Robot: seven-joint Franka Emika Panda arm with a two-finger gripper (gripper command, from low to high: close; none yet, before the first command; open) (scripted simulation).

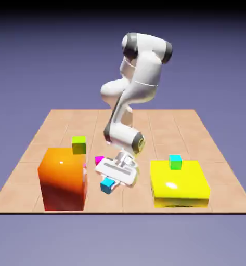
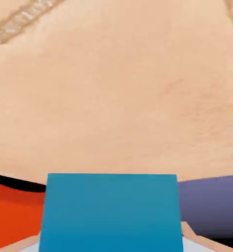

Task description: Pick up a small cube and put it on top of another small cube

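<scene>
In the exterior view, going from left to right, a big orange block (image 1: 64, 182) is standing near the left side of the tan tiled table (image 1: 161, 132). On top of it the small lime-green cube (image 1: 79, 146), the one meant to be underneath, is resting with its yellowish-green top facing up and a darker side facing the camera. Further right, a magenta cube (image 1: 99, 160) is peeking out from behind the white hand, which is partly covering it. The small blue cube (image 1: 107, 187) is showing at the near end of the gripper (image 1: 110, 183), its edges turned at an angle to the table's edge. The gripper is closing its fingers on this cube and holding it; whether the cube is touching the table, I cannot tell. The white arm (image 1: 145, 75) is reaching down from above, near the middle. On the right, a broad yellow block (image 1: 178, 182) is lying on the table and carrying a teal-topped green cube (image 1: 175, 162)

In the hand view, orange is filling the lower left corner, the blue cube is looming large at the bottom middle and hiding the fingertips, and the blue-violet backdrop is showing at the lower right, while tan tabletop is spreading above them
</scene>
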